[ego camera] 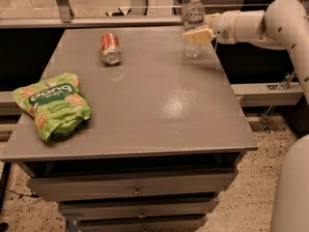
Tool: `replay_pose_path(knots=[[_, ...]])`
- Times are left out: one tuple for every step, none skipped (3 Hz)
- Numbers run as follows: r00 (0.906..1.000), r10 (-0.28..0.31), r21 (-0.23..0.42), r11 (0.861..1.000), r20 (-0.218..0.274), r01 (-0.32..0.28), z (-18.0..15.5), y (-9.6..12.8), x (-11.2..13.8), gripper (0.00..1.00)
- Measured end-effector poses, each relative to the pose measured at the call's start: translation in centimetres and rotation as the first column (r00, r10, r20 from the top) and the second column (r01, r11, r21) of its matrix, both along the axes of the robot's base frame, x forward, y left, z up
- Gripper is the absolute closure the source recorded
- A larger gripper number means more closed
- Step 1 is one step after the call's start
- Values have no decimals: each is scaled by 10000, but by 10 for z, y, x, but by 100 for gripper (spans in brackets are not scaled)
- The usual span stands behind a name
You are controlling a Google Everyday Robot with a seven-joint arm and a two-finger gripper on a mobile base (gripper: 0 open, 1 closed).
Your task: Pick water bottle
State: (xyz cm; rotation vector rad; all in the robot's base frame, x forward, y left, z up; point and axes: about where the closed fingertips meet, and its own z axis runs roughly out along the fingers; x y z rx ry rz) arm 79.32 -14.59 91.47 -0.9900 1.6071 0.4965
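Hand (197, 34) horiz. from R at water bottle (194, 13)

The one camera looks down from high above the near edge of the flat grey metal table (154, 100) and faces its far edge, at middling range with the whole top in frame. The gripper (197, 35) sits at upper right, by the clear plastic water bottle (194, 14).
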Motion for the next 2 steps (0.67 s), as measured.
replay_pose_path(knots=[[10000, -20, 91, 10000, 83, 19, 8, -5, -4, 65], [9997, -47, 387, 9992, 247, 38, 31, -11, -12, 88]])
